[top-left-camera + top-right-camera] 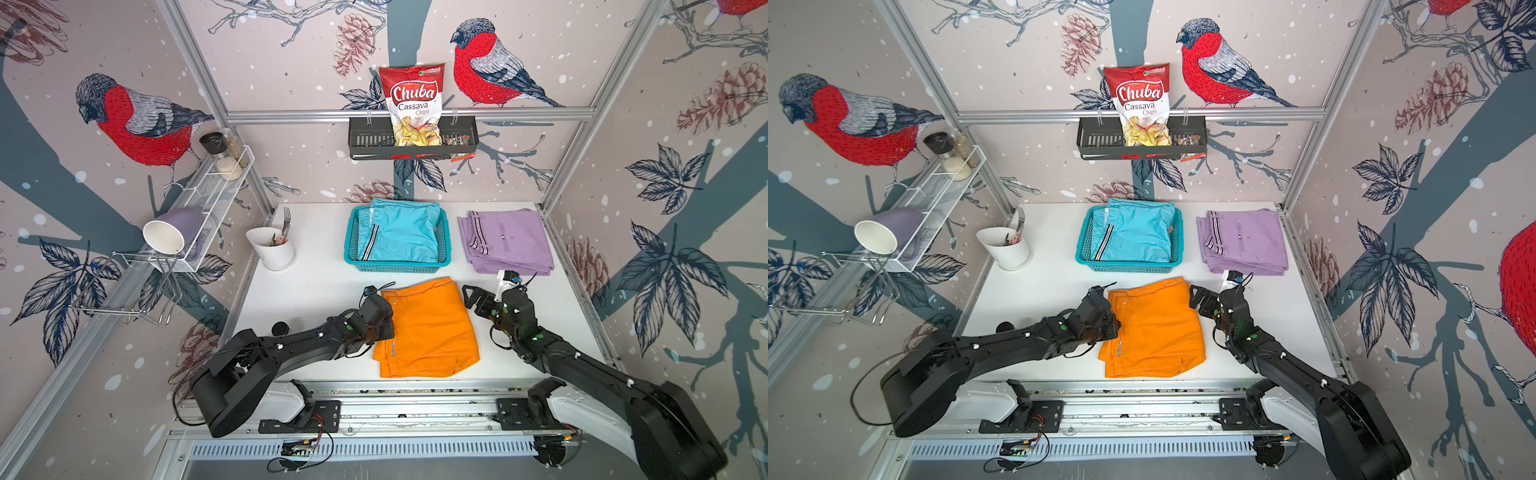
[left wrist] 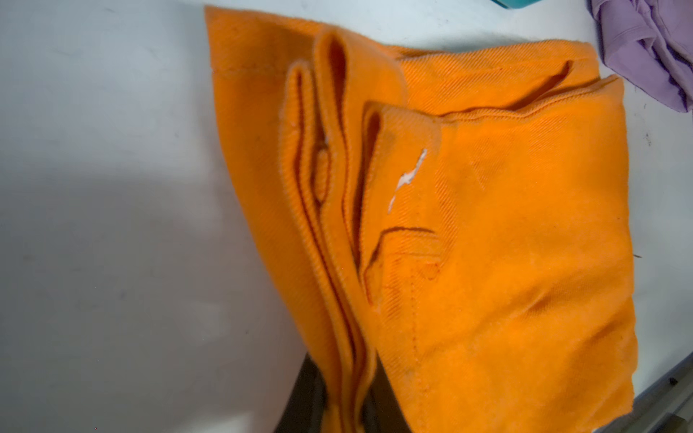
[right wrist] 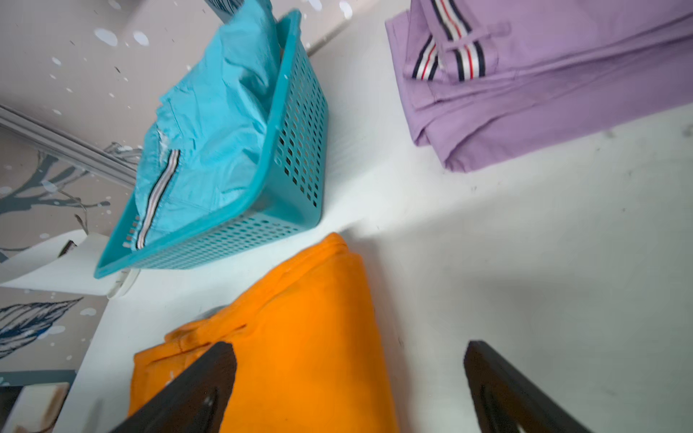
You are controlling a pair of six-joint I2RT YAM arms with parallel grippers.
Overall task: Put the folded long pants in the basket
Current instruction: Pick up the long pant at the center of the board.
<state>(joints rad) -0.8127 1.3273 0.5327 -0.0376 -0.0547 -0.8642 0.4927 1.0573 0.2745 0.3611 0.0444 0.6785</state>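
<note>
The orange long pants [image 1: 428,328] [image 1: 1154,328] lie folded at the table's front middle. My left gripper [image 1: 388,332] [image 2: 348,393] is shut on the layered left edge of the orange pants [image 2: 487,225]. My right gripper [image 1: 471,297] [image 3: 348,360] stands open at their far right corner, one finger over the orange cloth [image 3: 300,356] and one over bare table. Behind them the turquoise basket [image 1: 395,266] [image 1: 1127,266] [image 3: 292,157] holds sky blue pants [image 1: 399,232] [image 3: 210,131]. Lilac pants [image 1: 507,241] [image 1: 1246,243] [image 3: 543,93] lie right of the basket.
A white utensil cup [image 1: 272,249] with forks stands left of the basket. The left wall carries a white wire shelf [image 1: 216,195] with jars and a lilac mug [image 1: 174,232]. A black rack [image 1: 411,145] with a chips bag hangs on the back wall.
</note>
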